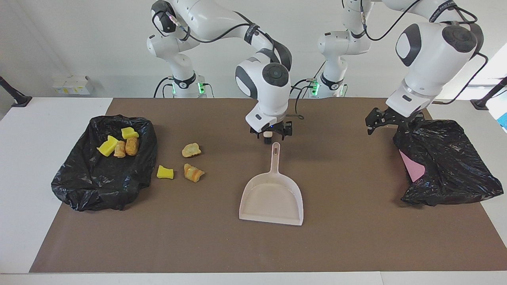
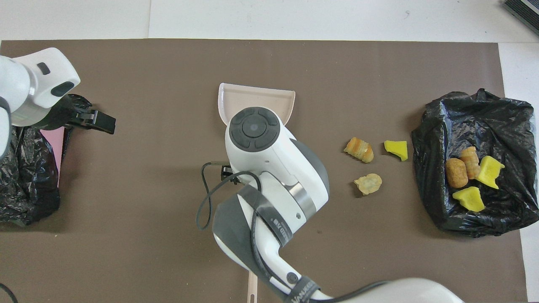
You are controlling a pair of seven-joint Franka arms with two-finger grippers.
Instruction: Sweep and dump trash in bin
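A beige dustpan (image 1: 272,198) lies flat mid-mat, its mouth facing away from the robots and its handle (image 1: 276,152) toward them. My right gripper (image 1: 271,133) hangs open just above the handle's end, holding nothing. Three pieces of trash lie on the mat between dustpan and bin: a tan lump (image 1: 191,150), a yellow chunk (image 1: 164,172) and an orange piece (image 1: 193,173). Several more pieces (image 1: 119,145) lie in the black-bagged bin (image 1: 99,178) at the right arm's end. My left gripper (image 1: 376,120) is open and empty over the edge of another black bag (image 1: 451,170).
The bag at the left arm's end shows a pink patch (image 1: 412,166) at its opening. White boxes (image 1: 71,84) sit on the white table near the right arm's base. The brown mat (image 1: 356,245) ends short of the table's edge.
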